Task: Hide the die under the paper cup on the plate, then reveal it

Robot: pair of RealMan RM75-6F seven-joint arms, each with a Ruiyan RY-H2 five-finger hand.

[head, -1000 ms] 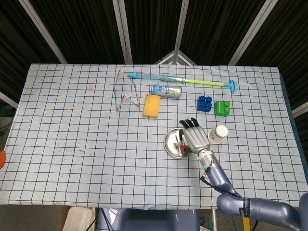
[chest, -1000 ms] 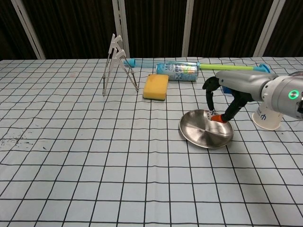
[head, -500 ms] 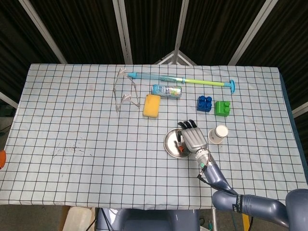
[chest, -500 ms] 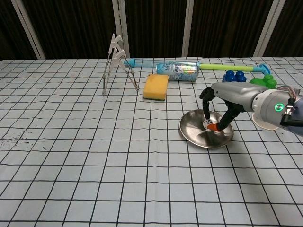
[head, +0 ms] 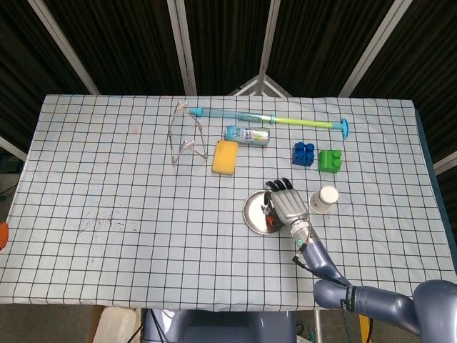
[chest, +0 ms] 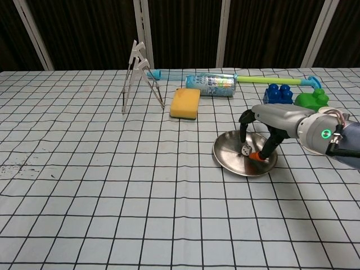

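- Left of centre on the checked table (head: 107, 179) we see a folding metal rack (head: 184, 139) standing upright, with a yellow sponge (head: 225, 157) just to its right.
- Behind the sponge lie a blue-and-green stick (head: 271, 118) and a can (head: 247, 133) on its side.
- Our plate (chest: 228, 157) sits right of centre, and the die (chest: 246, 149) lies inside it (white, dots showing).
- Our right hand (chest: 264, 126) arches over the plate, with the die between a dark finger and the orange-tipped thumb; the other fingers are spread.
- Right of the plate, the paper cup (head: 325, 199) stands apart from it, mouth down we think.
- Behind it are a blue block (head: 303, 153) and a green block (head: 330, 160), side by side.
- Our left hand shows only its orange tip, at the left edge of the head view.
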